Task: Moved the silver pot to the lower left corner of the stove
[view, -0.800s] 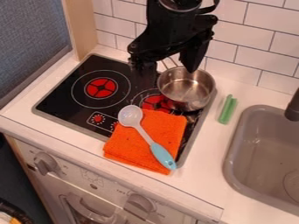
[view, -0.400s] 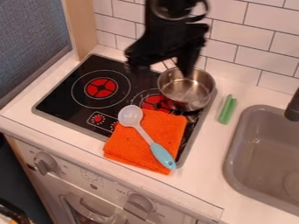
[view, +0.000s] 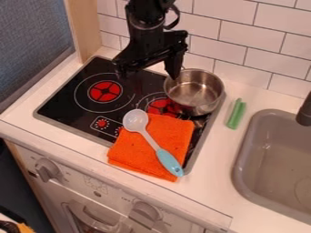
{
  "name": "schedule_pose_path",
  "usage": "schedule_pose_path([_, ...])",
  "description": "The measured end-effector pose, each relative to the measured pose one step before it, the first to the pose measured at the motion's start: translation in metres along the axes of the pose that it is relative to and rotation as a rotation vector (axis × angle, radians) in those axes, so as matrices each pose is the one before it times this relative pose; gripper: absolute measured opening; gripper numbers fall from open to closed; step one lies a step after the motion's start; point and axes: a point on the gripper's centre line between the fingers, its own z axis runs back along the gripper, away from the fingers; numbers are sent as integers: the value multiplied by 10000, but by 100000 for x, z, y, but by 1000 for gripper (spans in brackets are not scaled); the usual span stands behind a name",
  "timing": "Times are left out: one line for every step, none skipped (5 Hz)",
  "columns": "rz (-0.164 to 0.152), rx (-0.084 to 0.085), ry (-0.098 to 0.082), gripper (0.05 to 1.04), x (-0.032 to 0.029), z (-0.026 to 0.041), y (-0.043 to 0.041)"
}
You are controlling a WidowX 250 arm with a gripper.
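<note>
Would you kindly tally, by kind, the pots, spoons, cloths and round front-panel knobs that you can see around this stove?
Silver pot: 1
Spoon: 1
Orange cloth: 1
Front-panel knobs, left one and right one: 2
Total: 5

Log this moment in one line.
black two-finger gripper: open | silver metal pot: upright, not clamped, back right of black flat stove | lower-left placement: not yet

white subway-tile backsplash (view: 243, 41): behind claw (view: 148, 76) | wooden post (view: 86, 27): left of it | grey partition (view: 33, 36): farther left | white countertop (view: 213, 182): lower, frontward | grey sink basin (view: 261, 136): right
</note>
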Motion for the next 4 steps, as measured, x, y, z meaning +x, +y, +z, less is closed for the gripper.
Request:
schedule_pose_path([-119, -318, 277, 1000, 1023, -2362, -433])
schedule_pose_path([-309, -16, 152, 1000, 732, -1768, -1460])
schedule_pose_path([-277, -178, 452, 1000, -692, -1897, -2079])
schedule_pose_path([-206, 143, 117, 930, -433, -1215, -1229])
